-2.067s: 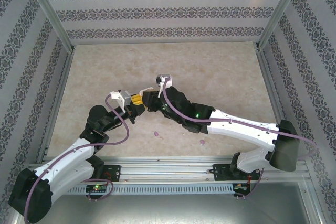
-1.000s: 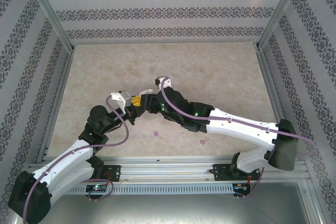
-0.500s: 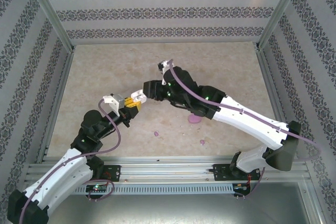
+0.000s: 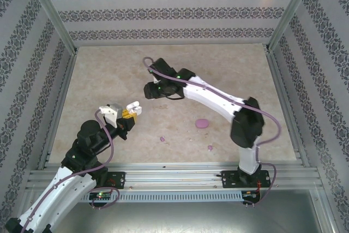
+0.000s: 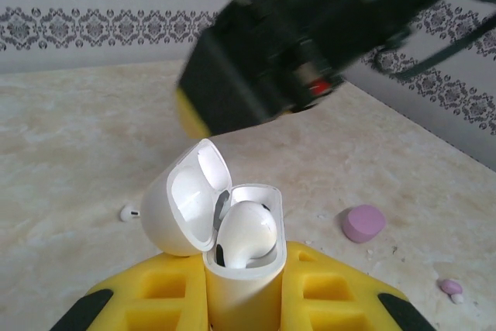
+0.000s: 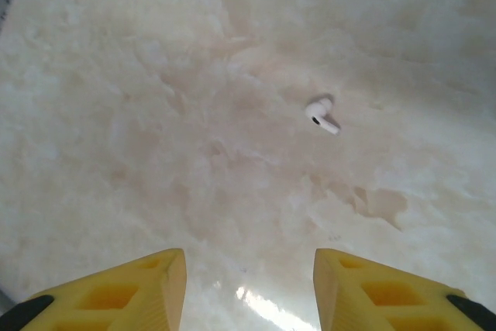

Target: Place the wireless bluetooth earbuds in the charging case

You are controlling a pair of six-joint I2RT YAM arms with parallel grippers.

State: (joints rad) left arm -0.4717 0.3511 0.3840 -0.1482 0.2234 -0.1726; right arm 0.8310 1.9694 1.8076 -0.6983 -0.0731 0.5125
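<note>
My left gripper point(image 5: 244, 288) point(image 4: 128, 113) is shut on the white charging case point(image 5: 242, 284), held upright between the yellow fingers with its lid point(image 5: 184, 201) flipped open. One white earbud point(image 5: 246, 232) sits in the case's mouth. A second white earbud point(image 6: 321, 114) point(image 5: 128, 212) lies loose on the table. My right gripper point(image 6: 248, 269) point(image 4: 147, 90) hovers open above the table with nothing between its fingers, the loose white bud ahead of it. Two lilac earbuds point(image 4: 162, 139) point(image 4: 210, 147) lie near the front edge.
A closed purple case point(image 4: 202, 123) point(image 5: 363, 222) rests on the table right of centre. The right arm's dark body point(image 5: 271, 60) hangs close in front of the left gripper. Patterned walls and aluminium posts point(image 4: 52, 12) enclose the marble table point(image 4: 229, 75).
The right gripper has drawn away from the case toward the far side and opened. The left arm has pulled back to the near left with the case. The purple case is now uncovered.
</note>
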